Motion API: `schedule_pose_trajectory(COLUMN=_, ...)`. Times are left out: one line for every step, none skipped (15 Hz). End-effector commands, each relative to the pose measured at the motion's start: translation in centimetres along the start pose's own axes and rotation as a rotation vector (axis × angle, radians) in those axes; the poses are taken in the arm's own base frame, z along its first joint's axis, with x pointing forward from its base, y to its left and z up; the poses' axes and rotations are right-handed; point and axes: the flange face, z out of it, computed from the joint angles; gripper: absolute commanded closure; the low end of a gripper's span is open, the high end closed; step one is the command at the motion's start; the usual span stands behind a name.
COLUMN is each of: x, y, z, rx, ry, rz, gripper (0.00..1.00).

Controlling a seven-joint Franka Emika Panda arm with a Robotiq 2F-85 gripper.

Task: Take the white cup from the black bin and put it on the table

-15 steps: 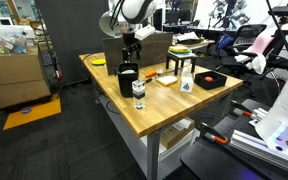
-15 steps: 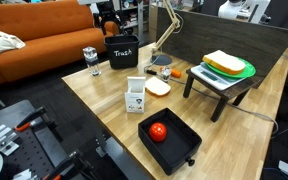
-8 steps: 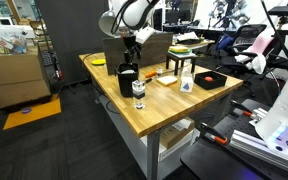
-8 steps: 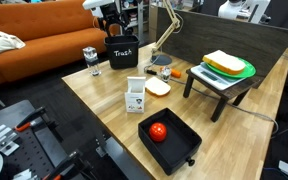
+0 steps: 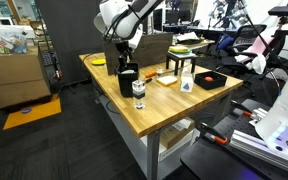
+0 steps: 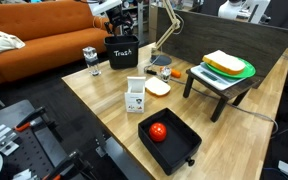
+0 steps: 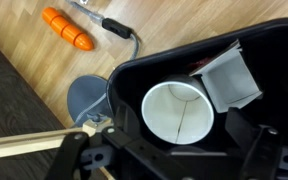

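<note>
White cup point(image 7: 179, 112) upright in black bin point(image 7: 274, 60); looks light, thin-walled, prob crushable. I'd pinch one rim wall, gently. Gripper point(image 7: 169, 162) spread wide, empty.

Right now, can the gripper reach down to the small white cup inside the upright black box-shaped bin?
Probably yes. The gripper hangs above the black box-shaped bin, whose top is open; the small white cup stands mouth up, uncovered. An open white box beside it may crowd one jaw.
</note>
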Motion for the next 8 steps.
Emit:
schedule_pose_trajectory(x=1.3, y=-0.2, z=0.1, rx=0.062, ry=-0.035, rz=-0.031, gripper=0.00)
schedule_pose_trajectory(x=1.3, y=-0.4, z=0.6, rx=0.083, ry=-0.052, rz=-0.027, gripper=0.00)
schedule_pose_trajectory(x=1.3, y=-0.5, z=1.0, rx=0.115, ry=-0.068, rz=-0.022, gripper=0.00)
schedule_pose_trajectory(x=1.3, y=-0.7, z=1.5, rx=0.144, ry=-0.084, rz=-0.015, gripper=0.00)
schedule_pose_trajectory(x=1.4, y=-0.7, z=1.9, rx=0.170, ry=-0.090, rz=-0.006, gripper=0.00)
schedule_pose_trajectory(x=1.5, y=-0.9, z=2.4, rx=0.192, ry=-0.100, rz=0.001, gripper=0.00)
schedule_pose_trajectory(x=1.8, y=-0.9, z=2.9, rx=0.206, ry=-0.101, rz=0.009, gripper=0.00)
schedule_pose_trajectory(x=2.1, y=-1.0, z=3.4, rx=0.217, ry=-0.103, rz=0.013, gripper=0.00)
